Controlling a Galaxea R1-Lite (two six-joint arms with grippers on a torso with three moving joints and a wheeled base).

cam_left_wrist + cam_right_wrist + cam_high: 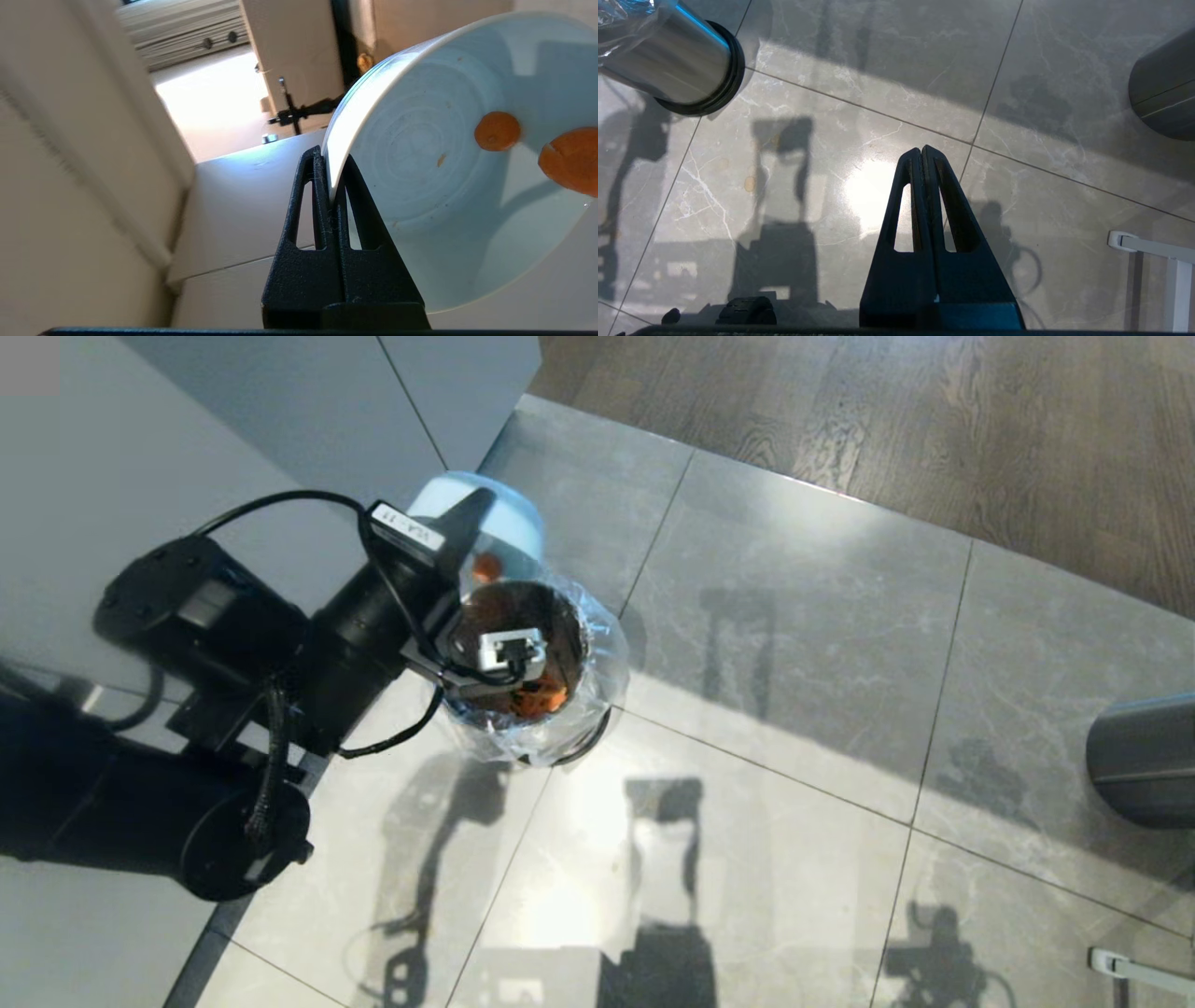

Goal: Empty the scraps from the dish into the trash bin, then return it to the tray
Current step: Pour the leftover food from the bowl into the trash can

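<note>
Left tool (332,186) pinches the dish (448,154) rim; carrot slices (497,131) cling inside.

Pale blue outside and white inside on the dish (485,513), faint concentric rings on its floor, two orange carrot slices (497,131) stuck to that white. Matte black on the left gripper (332,172), same black on the right gripper (922,158). Beside the dish, shiny steel with a black base ring on the trash bin (677,65), crinkled clear liner (597,653) over its rim, dark brown and orange scraps (537,695) within. Around the bin, glossy grey marbled tiles (794,644) with white veins and thin dark grout lines. Beyond the tiles, brown wood-grain flooring (934,420). Well apart from the bin, a dark grey cylinder (1144,761) with a pale stripe.
</note>
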